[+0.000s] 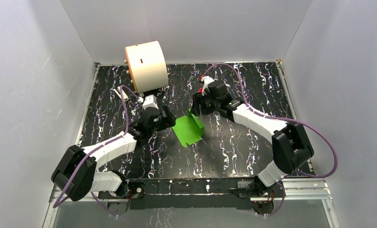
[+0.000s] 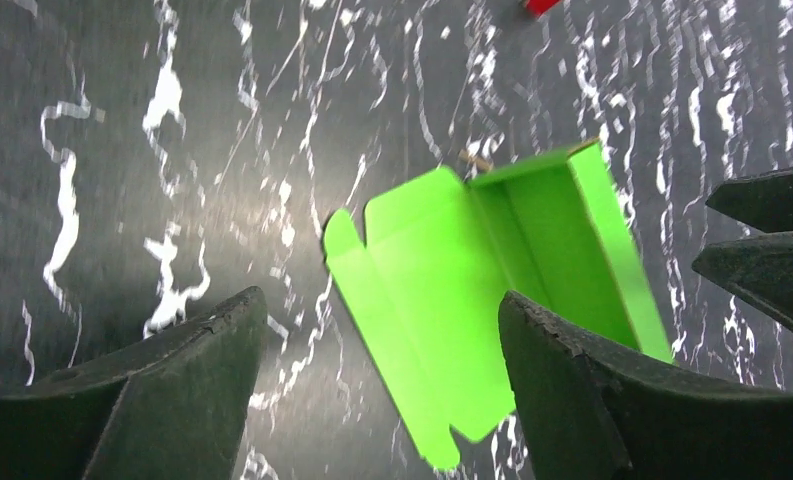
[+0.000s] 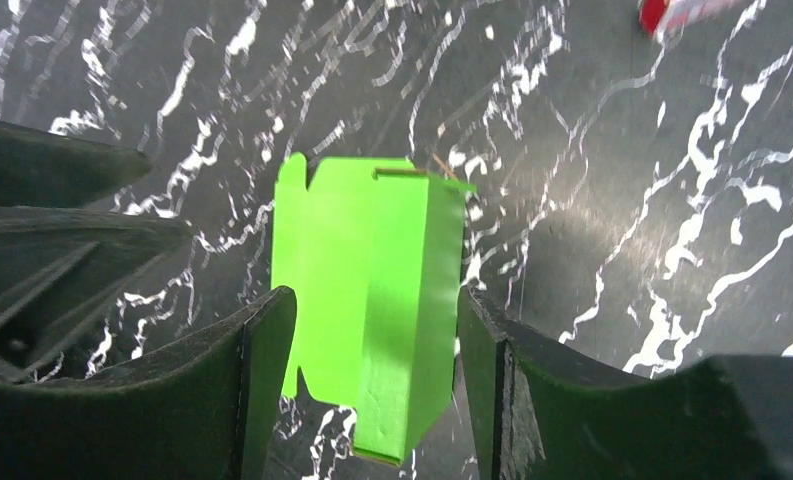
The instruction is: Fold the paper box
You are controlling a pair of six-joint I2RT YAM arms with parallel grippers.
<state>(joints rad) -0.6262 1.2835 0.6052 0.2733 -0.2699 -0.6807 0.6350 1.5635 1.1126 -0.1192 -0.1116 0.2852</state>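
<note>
Centrally on the marbled table (image 1: 234,152), the paper box (image 1: 188,129) lies part-folded, one wall raised. It is seen beyond the widely parted jaws of the left gripper (image 2: 380,305), ungripped. The right gripper (image 3: 372,297) jaws are parted, flanking it; contact cannot be resolved. A red block (image 3: 672,12) is cropped at upper right.

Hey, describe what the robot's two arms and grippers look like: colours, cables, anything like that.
Both arms match: the left arm and right arm have white shells with bulky black joint housings. A purple cable runs along each. The left gripper and right gripper each have two thick, matte black fingers with rough, worn-looking edges.
</note>
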